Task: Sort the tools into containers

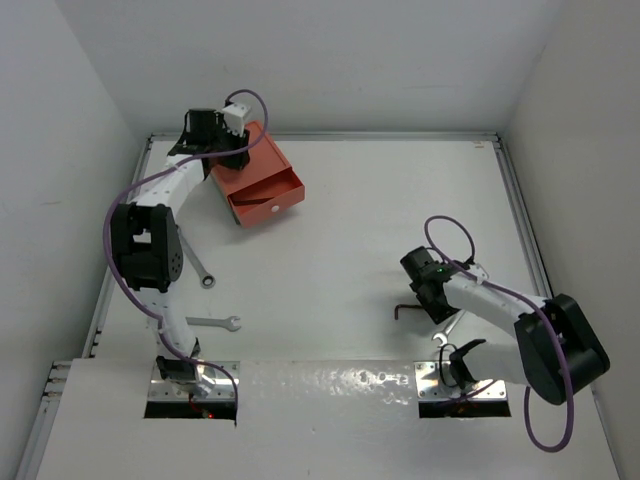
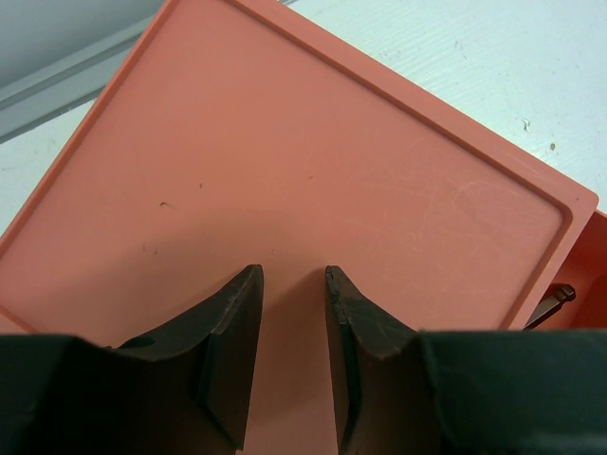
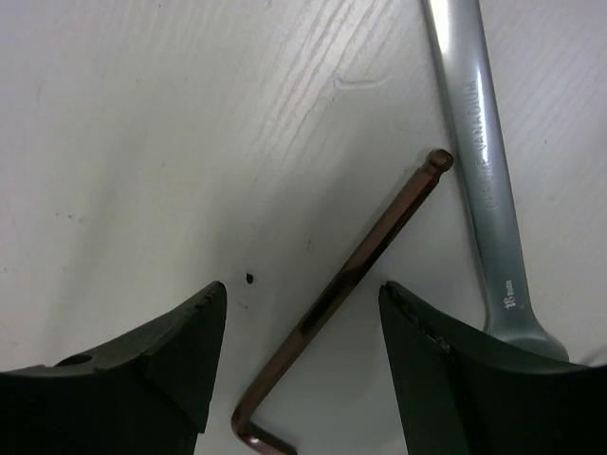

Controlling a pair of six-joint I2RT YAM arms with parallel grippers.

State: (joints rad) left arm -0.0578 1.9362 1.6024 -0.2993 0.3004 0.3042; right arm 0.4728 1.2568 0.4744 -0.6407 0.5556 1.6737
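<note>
White counter (image 1: 380, 200), top view: outside the open orange-red drawer (image 1: 268, 192), three wrenches (image 1: 218, 323) and the hex key (image 1: 405, 311) are shown unsorted. Left wrist: left jaws, narrowly parted and empty, are held over the top of that drawer's box. Right wrist: right jaws are spread astride the hex key.

You had a white bench (image 1: 380, 230) in front of you, its painted surface showing faint wood grain up close. A pale metal rail (image 1: 524, 230) ran along its right side and far edge. Plain white walls (image 1: 350, 60) closed it in on three sides. A glossy panel (image 1: 330, 385) covered its near edge. A small dark speck (image 3: 248, 279) sat on the bench.
</note>
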